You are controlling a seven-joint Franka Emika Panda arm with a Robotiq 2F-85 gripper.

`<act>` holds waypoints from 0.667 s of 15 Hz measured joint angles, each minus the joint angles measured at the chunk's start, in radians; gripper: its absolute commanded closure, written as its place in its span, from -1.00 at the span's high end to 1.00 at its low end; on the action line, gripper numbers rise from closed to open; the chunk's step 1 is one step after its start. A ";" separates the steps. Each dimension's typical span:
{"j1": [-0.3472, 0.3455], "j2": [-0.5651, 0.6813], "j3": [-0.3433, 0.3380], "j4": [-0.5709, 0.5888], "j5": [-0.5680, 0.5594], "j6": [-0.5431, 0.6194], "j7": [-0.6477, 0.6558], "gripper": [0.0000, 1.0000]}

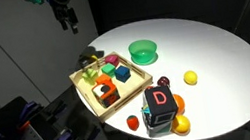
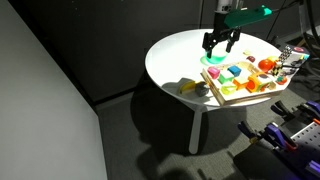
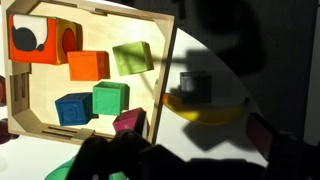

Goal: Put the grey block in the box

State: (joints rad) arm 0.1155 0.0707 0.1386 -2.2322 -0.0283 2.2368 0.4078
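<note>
Grey block [image 3: 193, 84] lies just outside the box [image 3: 110, 30], ungrasped. Gripper [image 2: 220, 47] hovers above the table edge beside the box, jaws apart, empty. Approach step; next, descend astride the block.

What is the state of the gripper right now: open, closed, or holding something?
The robot arm's dark gripper: jaws open, holding nothing, as seen in an exterior view.

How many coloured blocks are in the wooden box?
6 in the box, wrist view: orange holed block, orange block, lime block, blue block, green block, maroon block in the shadowed corner. More may be hidden.
</note>
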 measured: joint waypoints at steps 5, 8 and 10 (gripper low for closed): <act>0.001 0.000 0.000 0.000 0.000 0.000 0.000 1.00; 0.001 0.016 -0.003 0.000 0.000 0.000 0.000 1.00; 0.001 0.041 -0.007 0.002 0.000 0.001 -0.004 1.00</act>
State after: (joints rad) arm 0.1163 0.1119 0.1311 -2.2298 -0.0283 2.2380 0.4043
